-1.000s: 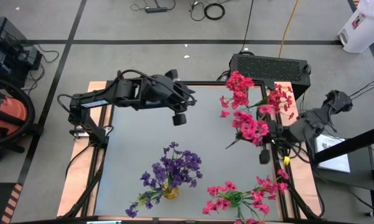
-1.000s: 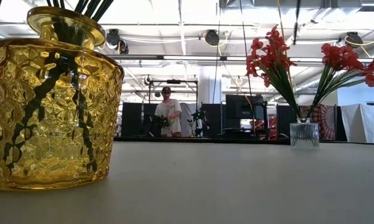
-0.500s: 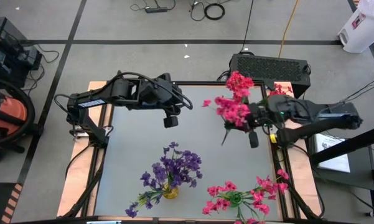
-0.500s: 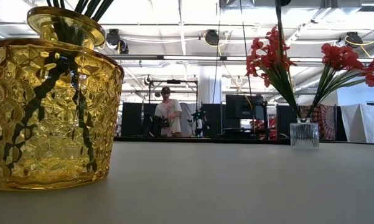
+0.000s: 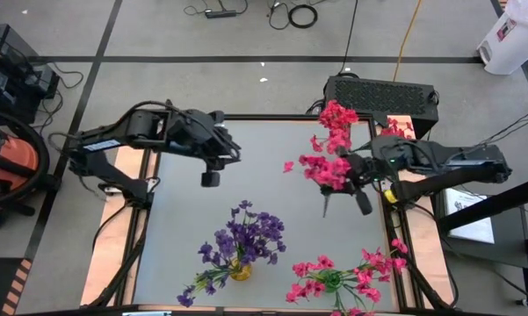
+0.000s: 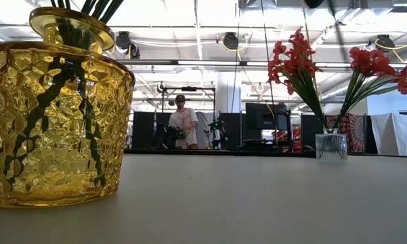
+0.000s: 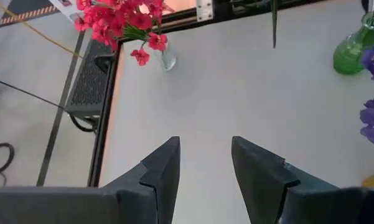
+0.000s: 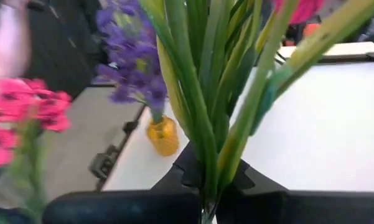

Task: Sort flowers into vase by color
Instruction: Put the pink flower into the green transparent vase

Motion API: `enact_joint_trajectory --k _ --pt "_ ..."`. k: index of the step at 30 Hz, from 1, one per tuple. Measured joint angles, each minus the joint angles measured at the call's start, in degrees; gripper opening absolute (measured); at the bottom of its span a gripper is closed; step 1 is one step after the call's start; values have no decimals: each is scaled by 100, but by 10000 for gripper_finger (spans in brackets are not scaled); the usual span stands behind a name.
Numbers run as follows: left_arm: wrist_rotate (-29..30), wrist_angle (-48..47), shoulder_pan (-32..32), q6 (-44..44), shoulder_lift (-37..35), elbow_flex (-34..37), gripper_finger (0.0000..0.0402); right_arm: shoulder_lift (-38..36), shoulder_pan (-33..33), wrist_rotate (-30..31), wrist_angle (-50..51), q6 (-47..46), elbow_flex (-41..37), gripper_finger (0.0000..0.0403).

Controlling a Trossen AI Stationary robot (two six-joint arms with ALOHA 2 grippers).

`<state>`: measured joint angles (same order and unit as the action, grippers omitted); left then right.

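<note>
1. Right wrist view: blossoms of the held sprig (image 8: 205,93) are cut off at the frame top; only green stems and leaves show, and the pink blossoms at the left edge are blurred.
2. Low view: neither gripper can be made out, only dark bits at the top edge. The yellow vase (image 6: 54,115) fills the left, its rim near the top edge, so its flowers are out of frame.
3. High view: the green vase (image 5: 332,281) at the bottom edge is mostly covered by pink flowers (image 5: 321,268), partly cropped.
4. Right gripper (image 5: 362,183), right of centre in the high view, is pressed together, pinching the sprig's stems. Its red-pink blossoms (image 5: 323,169) sit just left of the fingers, above the table (image 5: 272,175); the stem end pokes down-left below the gripper.
5. Left gripper (image 5: 211,178), left of centre, fingers spread, holding nothing, well apart from the sprig.
6. Red flowers (image 5: 336,118) stand in a clear vase (image 6: 331,147) at the table's upper right, near the held sprig.
7. Purple flowers (image 5: 246,235) stand in the yellow vase, bottom centre.
8. Low view: a person (image 6: 183,122) stands far behind the table.
</note>
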<state>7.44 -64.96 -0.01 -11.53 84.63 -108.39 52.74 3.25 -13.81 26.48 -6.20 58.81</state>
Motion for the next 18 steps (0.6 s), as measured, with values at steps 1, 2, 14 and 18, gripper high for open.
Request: enact_joint_trajectory --k 1,2,14,18 --pt "-49 133 6 10 -176 254 152 -83 56 3 75 -45 -1 2" --pt "-106 243 11 16 -357 525 152 -177 118 3 86 -91 1 2" --pt "-911 2370 10 107 -2317 3455 152 -322 921 40 315 -729 1 2" --pt "-920 2829 -1 263 -2644 4097 152 -141 1075 46 85 -990 1 2"
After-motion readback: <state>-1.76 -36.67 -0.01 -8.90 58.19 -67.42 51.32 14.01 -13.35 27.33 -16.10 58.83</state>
